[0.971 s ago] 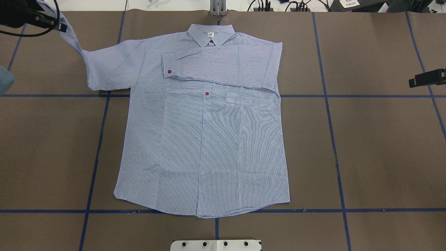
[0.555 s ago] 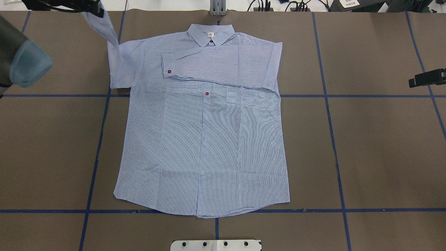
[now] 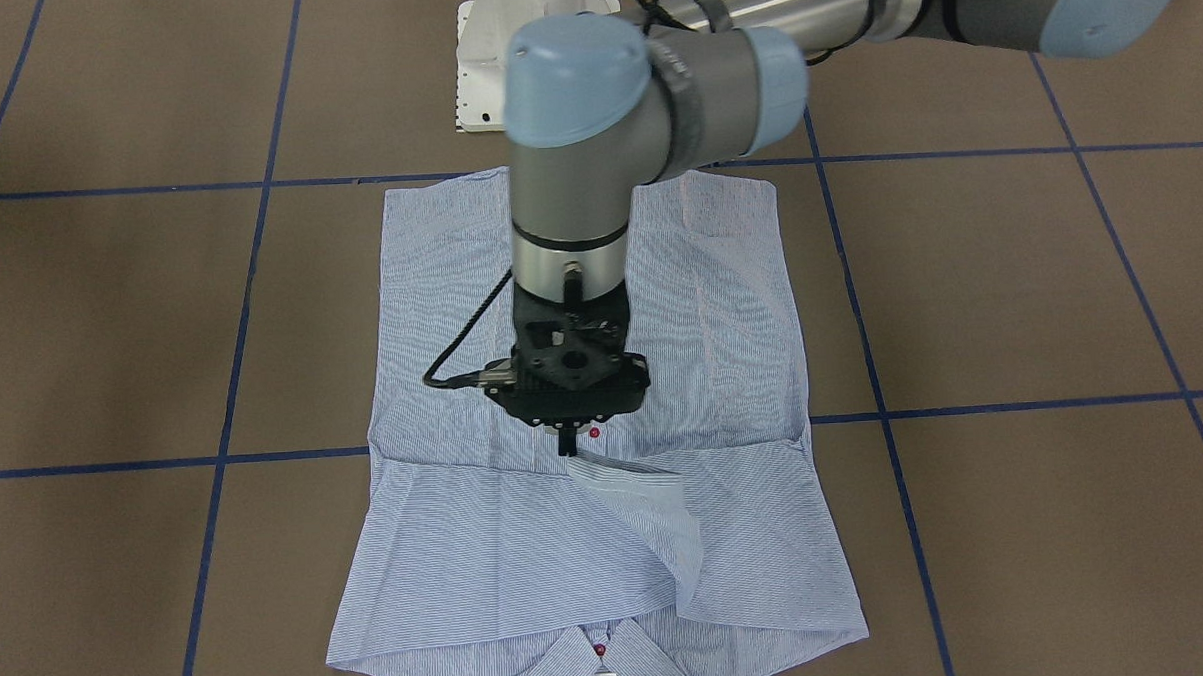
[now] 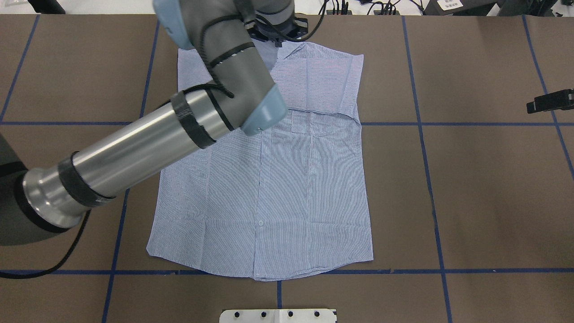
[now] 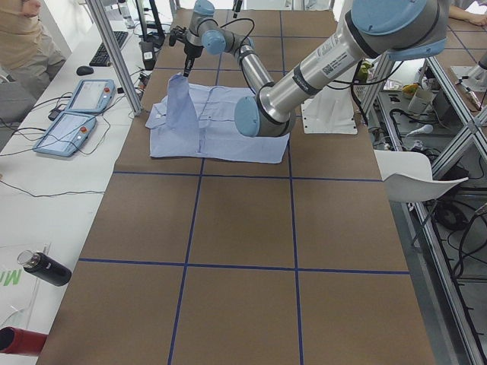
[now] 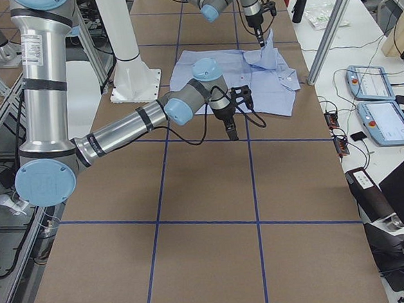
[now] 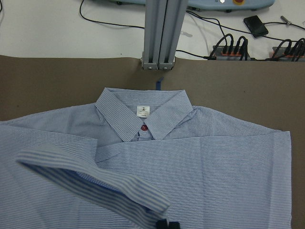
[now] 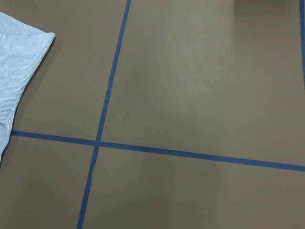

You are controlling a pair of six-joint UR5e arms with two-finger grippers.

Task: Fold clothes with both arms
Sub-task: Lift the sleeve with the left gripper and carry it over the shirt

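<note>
shirt (image 4: 291,188) lies flat and front up in the middle of the desk (image 4: 493,202), collar away from my base. my left pincer (image 3: 566,447) hangs over its chest, clamped on the cuff of one sleeve (image 3: 652,506), which rises off the cloth in a loose arc. my right pincer (image 6: 231,131) hovers over the desk beside the shirt, not touching it; it is fully open.

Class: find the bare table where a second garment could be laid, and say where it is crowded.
Bare table lies between the shirt and the right gripper. Crowded: near the collar, where the left gripper holds a sleeve; the left arm overhangs the shirt's other side.
</note>
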